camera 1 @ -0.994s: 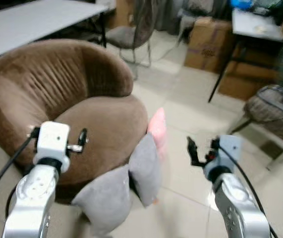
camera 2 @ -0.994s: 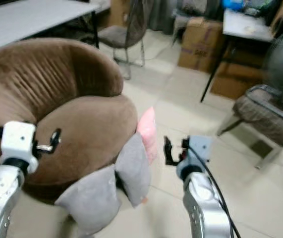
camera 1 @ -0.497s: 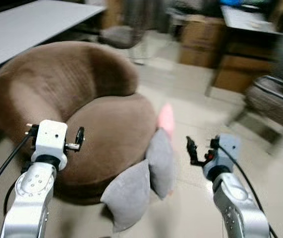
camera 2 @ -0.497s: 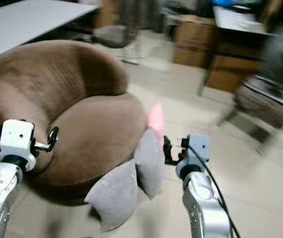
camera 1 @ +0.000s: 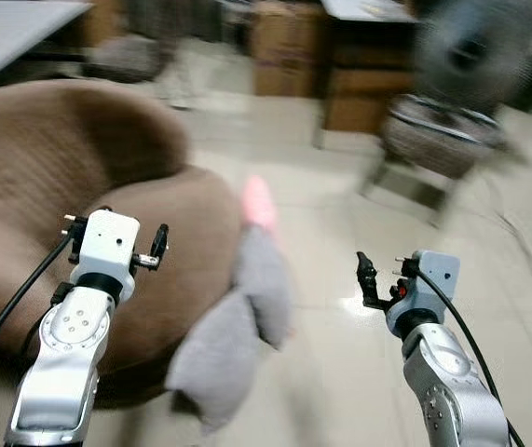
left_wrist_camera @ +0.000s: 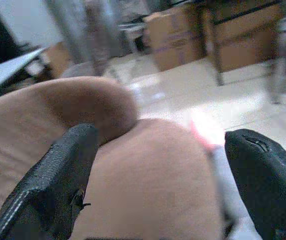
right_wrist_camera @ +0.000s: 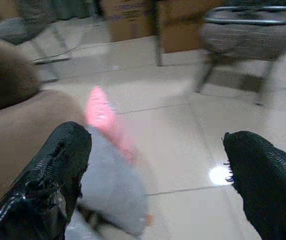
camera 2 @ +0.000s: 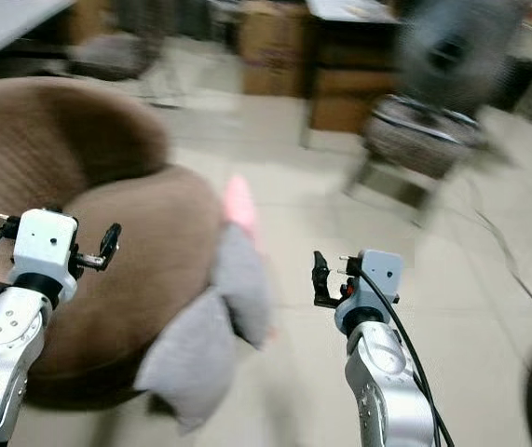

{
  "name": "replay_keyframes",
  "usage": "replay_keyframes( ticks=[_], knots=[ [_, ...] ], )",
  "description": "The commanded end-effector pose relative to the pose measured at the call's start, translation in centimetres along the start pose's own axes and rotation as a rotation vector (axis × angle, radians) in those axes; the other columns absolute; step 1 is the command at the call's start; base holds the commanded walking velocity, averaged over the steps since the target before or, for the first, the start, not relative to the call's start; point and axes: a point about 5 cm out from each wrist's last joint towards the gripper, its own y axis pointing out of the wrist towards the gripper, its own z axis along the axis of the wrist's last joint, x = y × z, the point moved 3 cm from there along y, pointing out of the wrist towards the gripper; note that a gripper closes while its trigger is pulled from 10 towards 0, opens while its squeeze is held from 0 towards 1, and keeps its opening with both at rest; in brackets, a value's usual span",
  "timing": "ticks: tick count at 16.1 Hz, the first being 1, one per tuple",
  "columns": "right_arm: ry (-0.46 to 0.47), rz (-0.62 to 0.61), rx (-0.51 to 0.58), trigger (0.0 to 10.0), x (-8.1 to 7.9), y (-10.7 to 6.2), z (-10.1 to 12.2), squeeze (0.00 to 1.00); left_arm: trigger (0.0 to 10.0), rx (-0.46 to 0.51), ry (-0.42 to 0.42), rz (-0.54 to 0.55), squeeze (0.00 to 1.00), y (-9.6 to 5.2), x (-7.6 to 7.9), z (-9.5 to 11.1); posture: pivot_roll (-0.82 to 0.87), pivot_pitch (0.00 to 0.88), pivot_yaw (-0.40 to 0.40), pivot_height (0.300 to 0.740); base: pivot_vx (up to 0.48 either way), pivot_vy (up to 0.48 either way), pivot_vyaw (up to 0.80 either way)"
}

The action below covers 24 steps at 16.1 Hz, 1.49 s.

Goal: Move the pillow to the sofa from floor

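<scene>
Head stereo pair looks forward and down from above both raised arms, taking in the brown sofa [camera 1: 79,186], the tiled floor [camera 1: 340,214] and the blurred chairs farther back (basically the same scene twice, nudged sideways). The left wrist view looks low along its fingers [left_wrist_camera: 57,175], close over the sofa seat. The right wrist view faces the pillows [right_wrist_camera: 112,185] and floor, also close. All four share the sofa edge and pink pillow [camera 2: 238,203].

soft matt cloth pillows [camera 1: 219,349], plush brown sofa [camera 1: 51,186], glossy tiled floor [camera 1: 340,279]
</scene>
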Motion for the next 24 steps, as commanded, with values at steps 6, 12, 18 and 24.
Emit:
replay_keyframes(
  ticks=[6,12,18,24],
  knots=[
    [-0.017,-0.023,0.037,10.0,0.4,0.2,0.9,0.00,10.0,0.008,-0.004,-0.012,0.00,0.2,0.2,-0.1,0.09,0.000,-0.001,0.740,0.000,0.074,0.00],
    [-0.024,-0.017,0.053,10.0,0.6,0.2,0.7,0.00,10.0,-0.003,-0.001,-0.021,0.00,0.3,0.2,-0.9,0.09,0.000,0.001,0.740,0.000,0.464,0.00],
    [-0.074,-0.019,0.189,10.0,0.9,0.6,2.5,0.00,10.0,0.004,-0.001,-0.032,0.00,0.6,0.4,-1.0,0.08,0.000,-0.002,0.740,0.000,0.444,0.00],
    [-0.055,0.026,0.162,10.0,0.1,0.5,2.4,0.00,10.0,0.053,-0.037,-0.044,0.00,0.3,0.7,0.5,0.08,0.000,-0.015,0.740,0.000,0.104,-0.08]
  ],
)
